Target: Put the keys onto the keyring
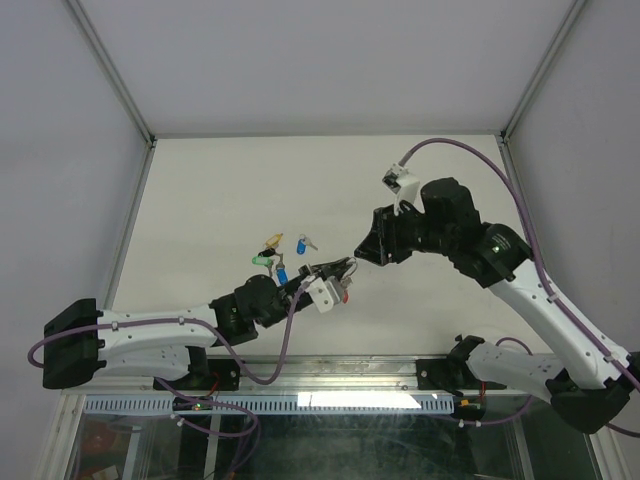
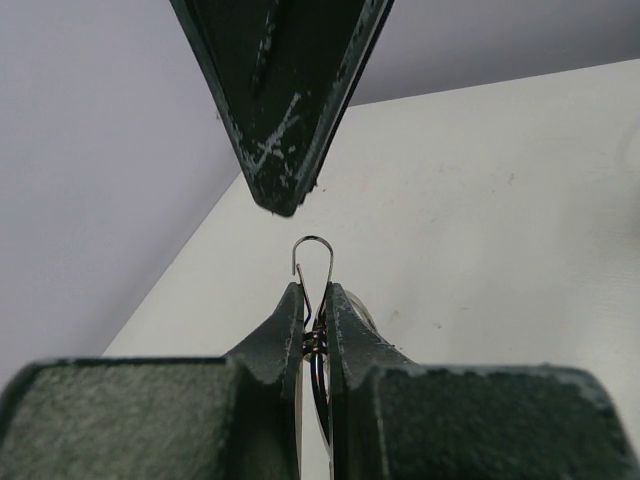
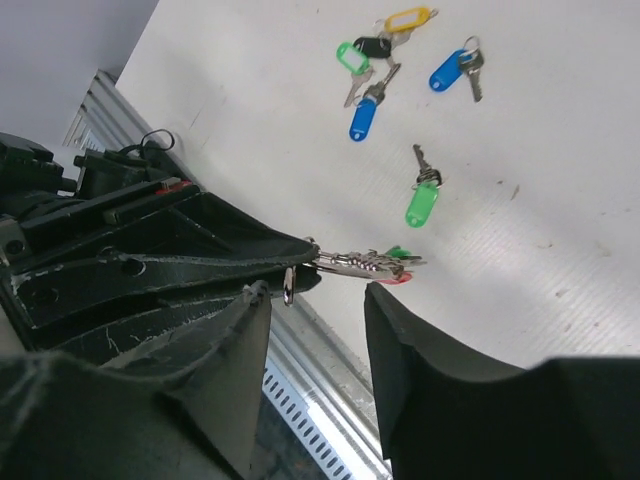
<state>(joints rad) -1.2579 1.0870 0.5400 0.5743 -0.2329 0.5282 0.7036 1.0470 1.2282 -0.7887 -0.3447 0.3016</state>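
Note:
My left gripper (image 2: 315,293) is shut on the keyring (image 2: 313,238), whose thin wire loop sticks up out of the jaws. In the right wrist view the keyring (image 3: 365,264) juts sideways from the left fingers (image 3: 200,255), bunched with silver keys with green and red caps. My right gripper (image 3: 317,295) is open just beside that bunch and touches nothing. From above, the left gripper (image 1: 338,270) and the right gripper (image 1: 362,250) meet tip to tip over the table's middle. Loose keys lie on the table: yellow (image 1: 271,240), blue (image 1: 303,241), green (image 1: 263,260), blue (image 1: 282,272).
The white table (image 1: 220,190) is walled at the back and both sides. A metal rail (image 1: 330,365) runs along its near edge below the grippers. The right arm's cable (image 1: 450,145) arcs over the back right. The loose keys lie left of the grippers.

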